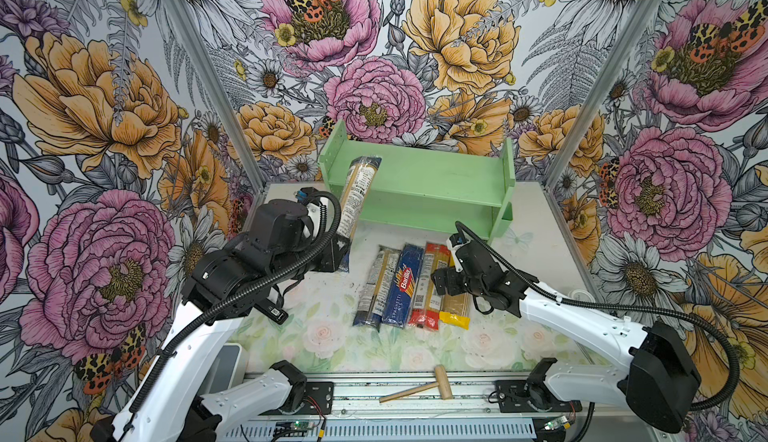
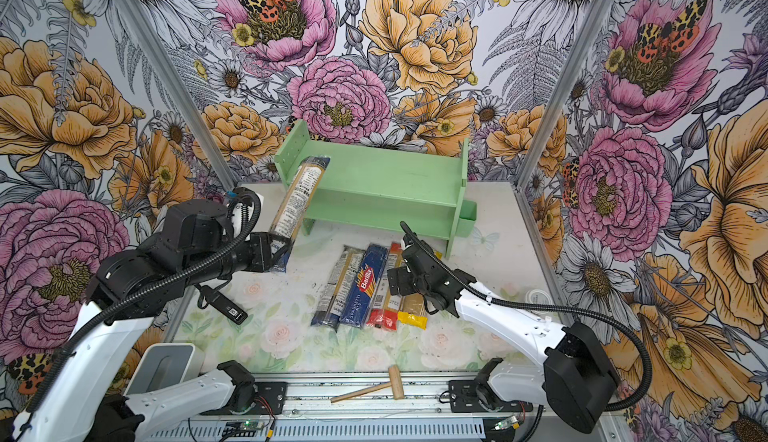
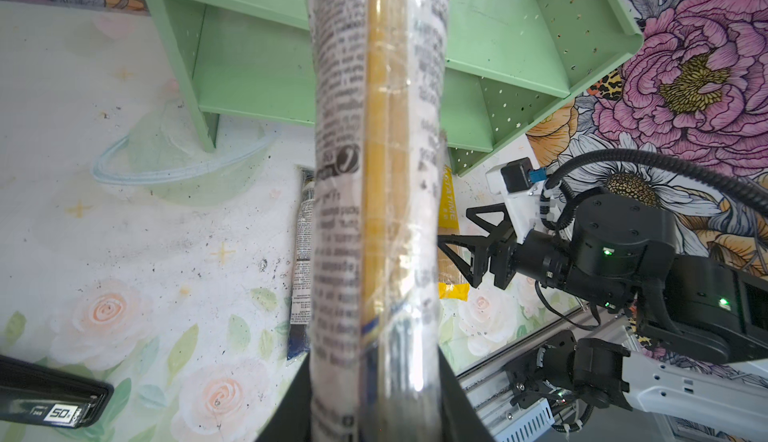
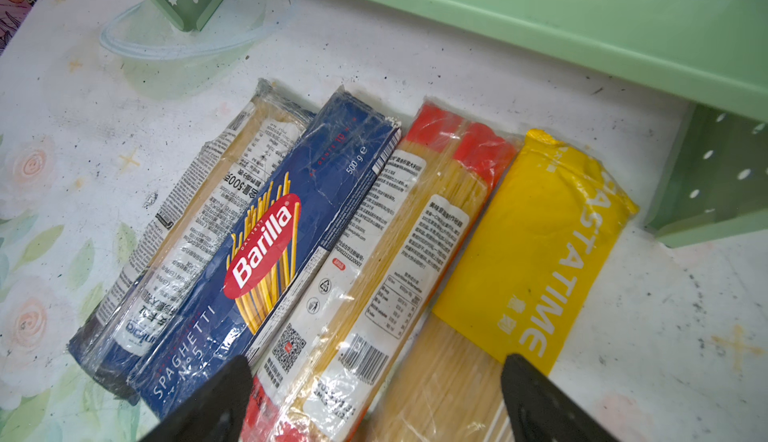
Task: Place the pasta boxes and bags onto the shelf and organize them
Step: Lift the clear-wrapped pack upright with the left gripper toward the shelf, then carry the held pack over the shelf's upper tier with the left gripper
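My left gripper (image 1: 340,253) (image 3: 374,402) is shut on the lower end of a clear blue-ended bag (image 1: 357,195) (image 2: 297,199) (image 3: 374,170). The bag is tilted, with its far end over the left end of the shelf's (image 1: 432,170) (image 2: 386,170) upper tier. On the table in front of the shelf lie side by side another blue-ended bag (image 1: 374,286) (image 4: 199,228), the dark blue Barilla box (image 1: 401,286) (image 4: 282,232), a red-ended bag (image 1: 428,290) (image 4: 399,228) and a yellow bag (image 1: 455,311) (image 4: 540,244). My right gripper (image 1: 440,282) (image 4: 376,361) hovers open above the red-ended and yellow bags.
A small wooden mallet (image 1: 436,384) lies on the metal rail at the table's front edge. A white device (image 1: 230,361) stands at the front left. A small round white lid (image 1: 579,294) sits near the right wall. Flowered walls enclose three sides.
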Available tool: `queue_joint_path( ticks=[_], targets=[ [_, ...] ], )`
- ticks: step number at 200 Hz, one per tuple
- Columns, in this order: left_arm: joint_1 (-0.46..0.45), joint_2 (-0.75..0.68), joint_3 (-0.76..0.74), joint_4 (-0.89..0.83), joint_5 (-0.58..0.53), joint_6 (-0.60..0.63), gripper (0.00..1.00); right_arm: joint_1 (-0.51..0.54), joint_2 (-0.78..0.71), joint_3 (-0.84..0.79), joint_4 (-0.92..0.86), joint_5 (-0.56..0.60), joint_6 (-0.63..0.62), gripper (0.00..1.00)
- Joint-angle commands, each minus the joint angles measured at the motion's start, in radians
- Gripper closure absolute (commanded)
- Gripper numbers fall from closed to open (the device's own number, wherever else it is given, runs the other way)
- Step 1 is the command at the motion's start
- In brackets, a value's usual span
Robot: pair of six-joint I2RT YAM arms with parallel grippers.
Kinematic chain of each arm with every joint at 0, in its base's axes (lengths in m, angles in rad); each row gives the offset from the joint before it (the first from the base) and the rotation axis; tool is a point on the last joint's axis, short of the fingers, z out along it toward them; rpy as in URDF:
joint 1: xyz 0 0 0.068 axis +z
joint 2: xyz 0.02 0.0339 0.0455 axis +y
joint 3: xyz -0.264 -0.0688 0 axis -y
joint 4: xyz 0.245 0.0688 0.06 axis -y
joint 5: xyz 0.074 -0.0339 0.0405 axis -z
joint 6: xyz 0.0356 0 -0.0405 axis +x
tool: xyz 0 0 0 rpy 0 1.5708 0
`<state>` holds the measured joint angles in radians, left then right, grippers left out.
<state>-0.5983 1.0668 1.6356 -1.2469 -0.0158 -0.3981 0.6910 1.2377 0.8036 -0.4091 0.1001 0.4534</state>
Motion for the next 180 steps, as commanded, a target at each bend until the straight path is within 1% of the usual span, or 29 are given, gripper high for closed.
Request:
queue_joint_path(
  ticks=[1,36,52,65,69,110,145,180],
  targets=[
    [-0.006,0.042,0.119,0.153,-0.072,0.085,1.00,0.009,-0.030,0.002,0.004,-0.007,-0.019,0.04],
    [-0.006,0.146,0.232,0.153,-0.144,0.152,1.00,0.008,-0.038,-0.009,0.002,-0.008,-0.034,0.03],
    [-0.006,0.188,0.274,0.155,-0.180,0.174,1.00,0.009,-0.035,-0.006,0.001,-0.027,-0.045,0.03],
    [-0.006,0.218,0.303,0.158,-0.185,0.197,1.00,0.009,-0.031,-0.001,0.001,-0.039,-0.050,0.03],
    [-0.006,0.228,0.314,0.157,-0.221,0.204,1.00,0.009,-0.030,0.000,0.001,-0.041,-0.050,0.03],
    [-0.004,0.324,0.420,0.156,-0.314,0.252,1.00,0.008,-0.009,-0.003,0.003,-0.045,-0.058,0.03],
    [0.009,0.419,0.518,0.158,-0.332,0.283,1.00,0.009,0.006,-0.001,0.002,-0.052,-0.067,0.03],
    [0.049,0.515,0.588,0.156,-0.319,0.296,1.00,0.008,0.007,-0.004,0.002,-0.056,-0.077,0.02]
  ],
)
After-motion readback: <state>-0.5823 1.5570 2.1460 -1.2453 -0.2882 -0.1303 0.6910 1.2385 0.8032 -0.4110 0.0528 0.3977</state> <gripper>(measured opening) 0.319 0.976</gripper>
